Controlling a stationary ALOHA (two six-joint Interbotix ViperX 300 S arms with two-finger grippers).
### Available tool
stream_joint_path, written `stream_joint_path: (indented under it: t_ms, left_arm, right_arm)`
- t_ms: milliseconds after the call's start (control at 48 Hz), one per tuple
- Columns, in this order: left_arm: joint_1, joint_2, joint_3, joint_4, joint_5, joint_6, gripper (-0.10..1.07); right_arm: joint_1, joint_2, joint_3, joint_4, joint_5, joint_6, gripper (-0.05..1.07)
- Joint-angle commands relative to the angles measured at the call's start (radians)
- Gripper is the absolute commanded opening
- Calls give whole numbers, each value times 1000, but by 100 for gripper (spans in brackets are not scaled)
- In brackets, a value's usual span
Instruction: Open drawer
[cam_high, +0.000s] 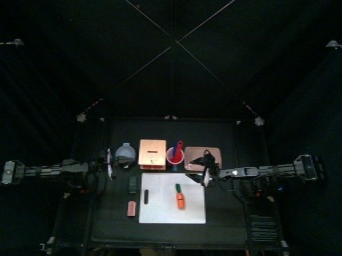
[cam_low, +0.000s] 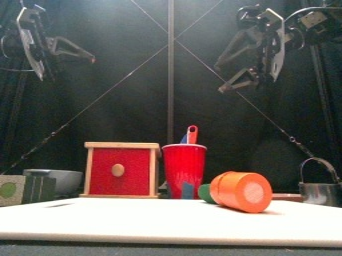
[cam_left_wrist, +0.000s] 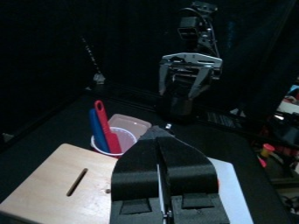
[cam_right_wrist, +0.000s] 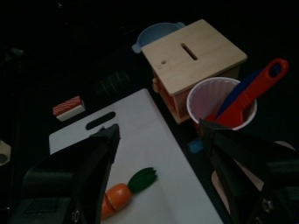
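Observation:
The drawer (cam_high: 152, 153) is a small tan wooden box at the back of the table, with a slot on top (cam_right_wrist: 193, 57). In the front view its red drawer front (cam_low: 122, 170) with a round knob sits flush in the frame. My left gripper (cam_high: 107, 165) hangs high to the left of the box, jaws shut on nothing (cam_left_wrist: 166, 142). My right gripper (cam_high: 207, 175) hovers high to the right, above the white sheet (cam_right_wrist: 140, 144). Its jaws are wide open and empty (cam_right_wrist: 163, 147).
A red cup (cam_low: 185, 170) holding a blue and red utensil stands right beside the box. An orange toy carrot (cam_low: 241, 190) lies on the white sheet (cam_high: 174, 205). A grey bowl (cam_high: 124, 153) sits left of the box, a pinkish-brown block (cam_high: 202, 158) right of the cup.

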Motion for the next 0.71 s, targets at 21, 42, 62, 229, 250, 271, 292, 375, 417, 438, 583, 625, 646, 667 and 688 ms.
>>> stream_joint_path:
  t_ms: [21, 42, 62, 229, 250, 271, 292, 375, 417, 438, 583, 625, 646, 667, 688]
  left_arm:
    - [9, 5, -9, -3, -11, 3, 0]
    - [9, 6, -8, -2, -11, 3, 0]
    - [9, 5, -6, -3, -11, 3, 0]
    - [9, 5, 5, -3, -11, 2, 0]
    - [9, 5, 3, -3, -11, 2, 0]
    - [9, 5, 3, -3, -11, 2, 0]
    - [9, 5, 3, -3, -11, 2, 0]
    - [8, 6, 3, -3, -11, 0, 0]
    - [6, 9, 5, -5, -11, -2, 0]
    - [5, 11, 5, -6, -11, -2, 0]
    - [-12, 38, 2, -32, -11, -2, 0]
    - [-17, 46, 0, -38, -11, -2, 0]
    - [-21, 51, 0, -41, -12, -2, 0]
    - [-23, 57, 0, -44, -15, -2, 0]
    - [-28, 61, 0, -48, -20, -2, 0]
  right_arm:
    - [-6, 17, -18, 2, 2, -3, 100]
    - [-6, 23, -20, 2, 2, -5, 100]
    - [-6, 29, -23, 0, 2, -5, 100]
    - [-6, 83, -55, -6, 2, -8, 100]
    - [-6, 94, -63, -9, 0, -8, 100]
    - [-6, 101, -71, -12, 2, -9, 100]
    - [-8, 110, -77, -15, 2, -9, 100]
    - [-11, 144, -112, -38, 0, -8, 100]
    - [-14, 166, -132, -51, -5, -8, 100]
    - [-14, 181, -147, -60, -8, -9, 99]
    - [-28, 241, -224, -104, -26, -11, 87]
    - [-34, 253, -241, -117, -38, -11, 82]
    - [-37, 259, -249, -123, -46, -9, 78]
    - [-46, 268, -261, -132, -54, -9, 73]
    - [-51, 275, -267, -135, -58, -8, 70]
